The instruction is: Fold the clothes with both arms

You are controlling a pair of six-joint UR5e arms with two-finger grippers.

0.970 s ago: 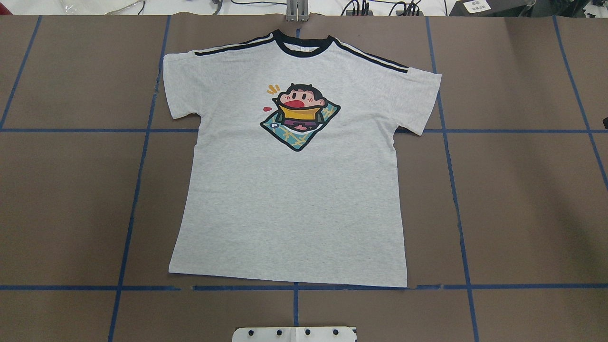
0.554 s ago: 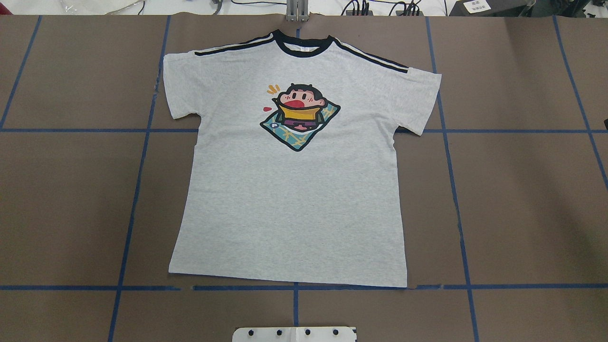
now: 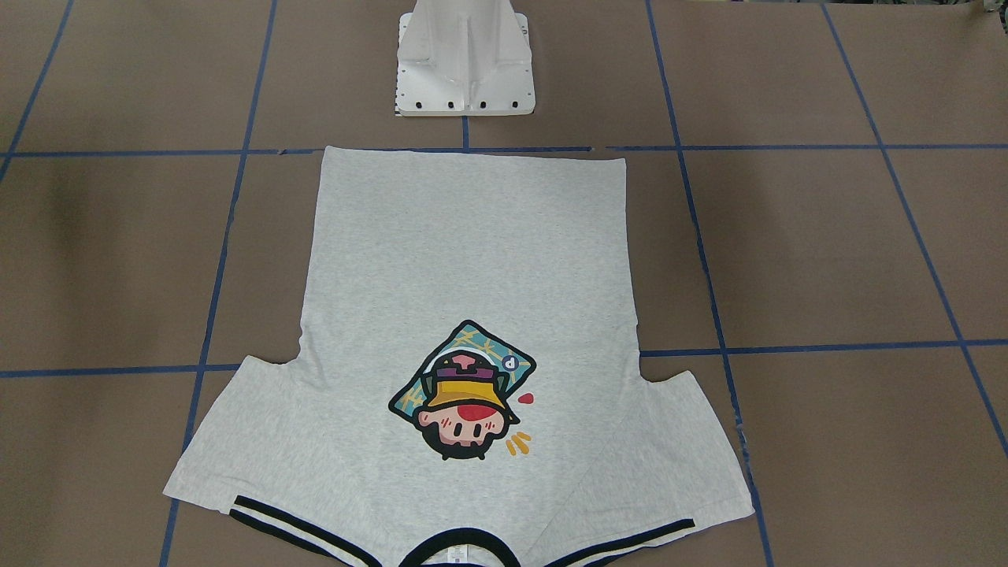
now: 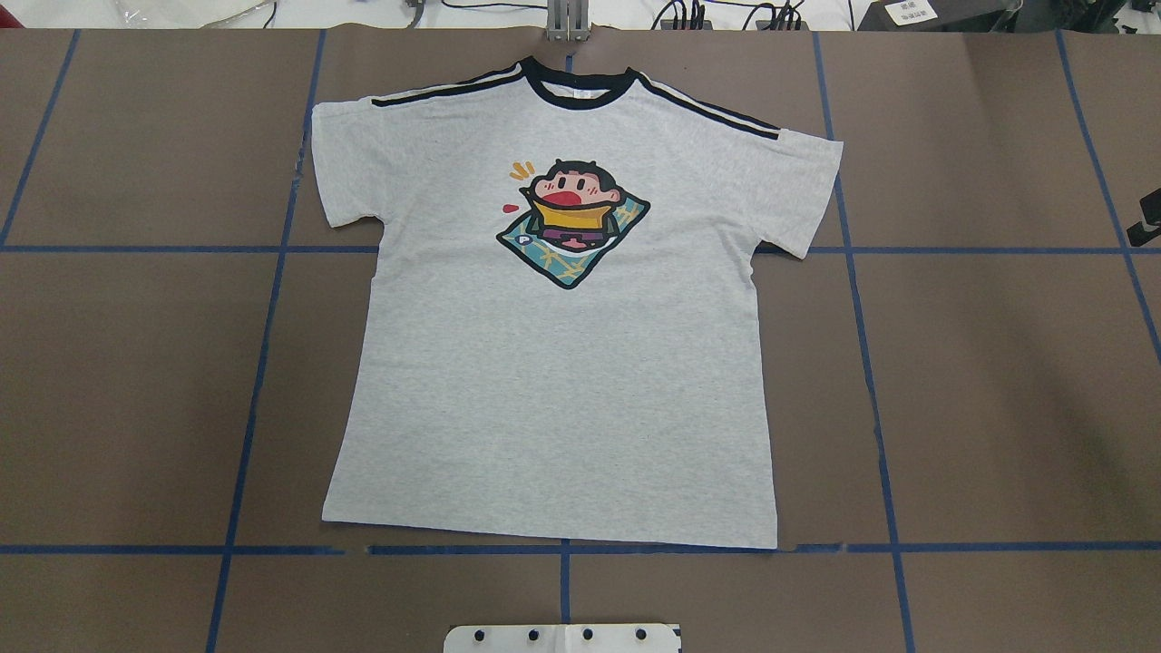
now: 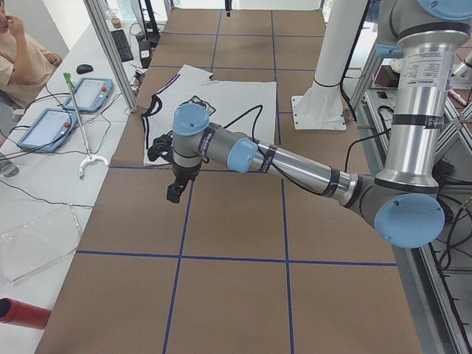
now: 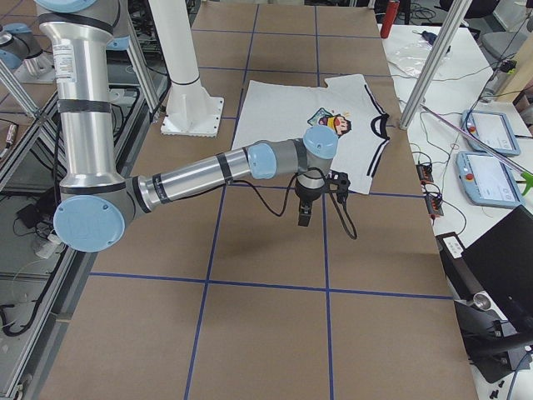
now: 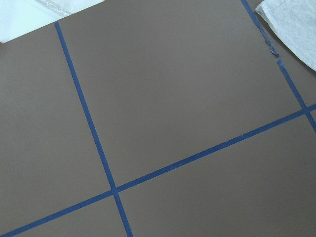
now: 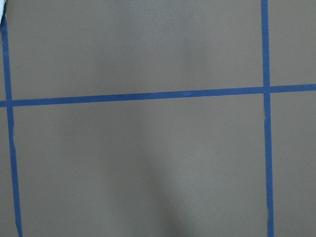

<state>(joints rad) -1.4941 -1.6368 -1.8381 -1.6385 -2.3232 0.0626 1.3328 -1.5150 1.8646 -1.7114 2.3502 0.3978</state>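
The light grey T-shirt [image 4: 562, 381] lies flat and spread out, print up, collar at the table's far side; it also shows in the front-facing view [image 3: 465, 252]. Its cartoon print [image 4: 571, 222] is uncovered. My left gripper [image 5: 175, 193] hangs over bare table beside the shirt's left sleeve, and shows only in the exterior left view; I cannot tell if it is open. My right gripper [image 6: 305, 215] hangs over bare table beside the right sleeve. Only a black part of it shows at the overhead view's right edge [image 4: 1145, 222]; I cannot tell its state.
The brown table carries a blue tape grid [image 4: 263, 363]. The white pedestal base [image 3: 465, 63] stands at the near edge by the shirt's hem. A side bench holds teach pendants [image 5: 44, 125] and cables; an operator sits at the exterior left view's top-left corner.
A black part of my right gripper has come further into the overhead view at its right edge. The shirt has not moved.
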